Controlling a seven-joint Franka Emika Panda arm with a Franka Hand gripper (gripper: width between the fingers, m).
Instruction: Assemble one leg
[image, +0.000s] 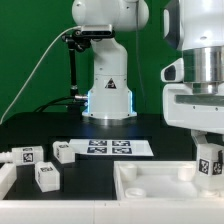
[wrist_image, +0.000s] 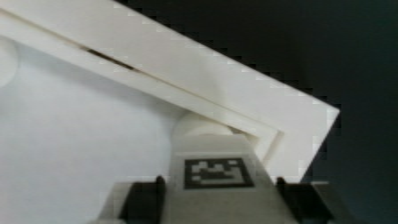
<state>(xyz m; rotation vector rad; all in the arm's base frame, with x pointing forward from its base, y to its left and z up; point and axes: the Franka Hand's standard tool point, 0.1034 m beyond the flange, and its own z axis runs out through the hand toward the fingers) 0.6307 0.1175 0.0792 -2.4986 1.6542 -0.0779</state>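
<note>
Gripper (image: 207, 148) is pinching one leg (image: 210, 163), held upright at the corner of the table (image: 150, 130) nearest the camera on the exterior view's right. The tag on the leg faces the camera. The wrist view confirms the grip: the dark fingers (wrist_image: 146, 197) sit tight on either side of the tagged leg (wrist_image: 217, 172) with no gap showing. The leg hangs over the white panel (image: 150, 190), which lies flat along the table edge nearest the camera and runs toward that same right corner. In the wrist view, the leg's far end sits just inside the corner of the panel's raised rim (wrist_image: 196, 90), over the flat inner face (wrist_image: 89, 150). Can't tell whether the end touches the panel or is just above it. Three loose legs (image: 45, 175) lie in a cluster by the table edge on the exterior view's left, well apart from the panel, and none is touching another. The marker board (image: 105, 148) lies flat mid-table, between the robot base (image: 108, 95) at the far edge and the panel. It's close to the nearest loose leg, but contact is unclear.
</note>
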